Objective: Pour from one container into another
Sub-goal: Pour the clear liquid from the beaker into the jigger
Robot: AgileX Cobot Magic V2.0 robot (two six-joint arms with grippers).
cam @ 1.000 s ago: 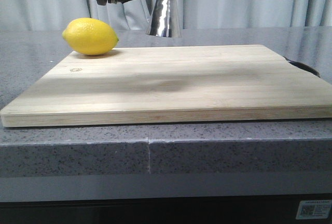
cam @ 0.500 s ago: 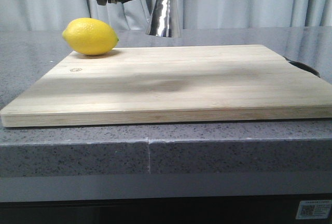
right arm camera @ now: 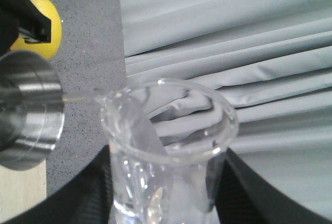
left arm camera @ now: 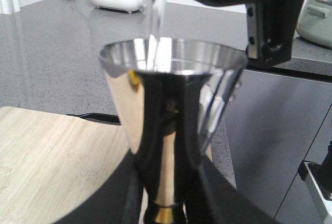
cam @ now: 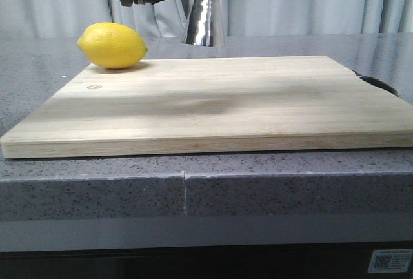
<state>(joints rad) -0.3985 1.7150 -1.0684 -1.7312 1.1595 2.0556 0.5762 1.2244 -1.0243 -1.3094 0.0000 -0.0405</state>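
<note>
Steel jigger [left arm camera: 171, 130] upright in left jaws

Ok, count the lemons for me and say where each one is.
1. The lemon lies at the far left corner of the wooden cutting board, left of the raised steel jigger. Others may be hidden.

Steel jigger [left arm camera: 171, 130], hourglass w/ thin gold waist band, was held upright in air above the middle of the board, top cup open. Clear glass beaker [right arm camera: 168, 146] was tipped on its side, lip toward jigger, thin clear stream [left arm camera: 157, 16] running into jigger's cup.
</note>
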